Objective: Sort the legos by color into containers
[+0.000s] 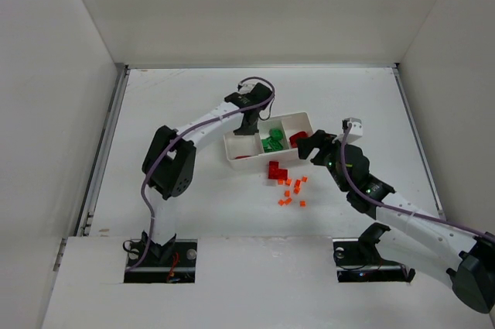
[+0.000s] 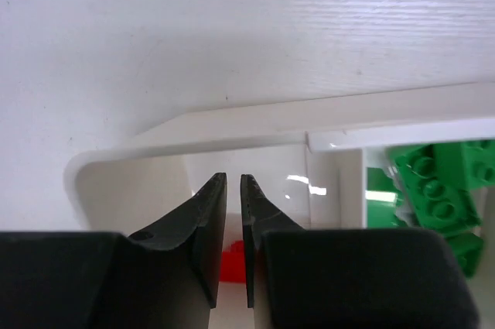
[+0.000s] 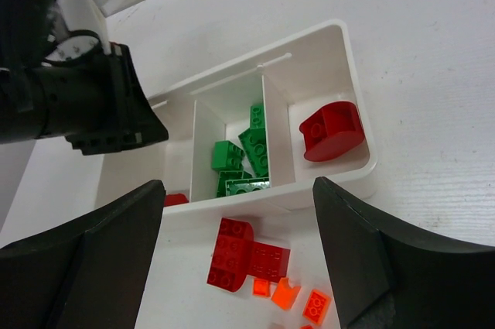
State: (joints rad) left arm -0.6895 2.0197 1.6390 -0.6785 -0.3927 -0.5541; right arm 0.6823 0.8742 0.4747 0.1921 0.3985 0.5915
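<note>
The white tray [image 1: 255,160] of three containers lies mid-table. Its middle one holds green legos [image 1: 272,142] [image 3: 247,155] [image 2: 441,190]. The right one holds a red rounded lego [image 3: 332,129] [image 1: 298,138]. A small red piece [image 3: 176,199] [image 2: 232,259] lies in the left one. My left gripper [image 1: 249,129] [image 2: 233,178] hangs over that left compartment, jaws shut to a thin slit with nothing between them. My right gripper [image 1: 308,145] [image 3: 238,190] stands wide open above the tray's near wall and two joined red legos [image 3: 244,255] [image 1: 276,170] on the table. Tiny orange bits [image 3: 285,294] [image 1: 292,190] lie beside them.
The left arm's wrist [image 3: 85,104] looms over the tray's left end in the right wrist view. White walls close in the table at the back and both sides. The tray's far rim [image 2: 255,124] [image 3: 348,58] borders bare white tabletop.
</note>
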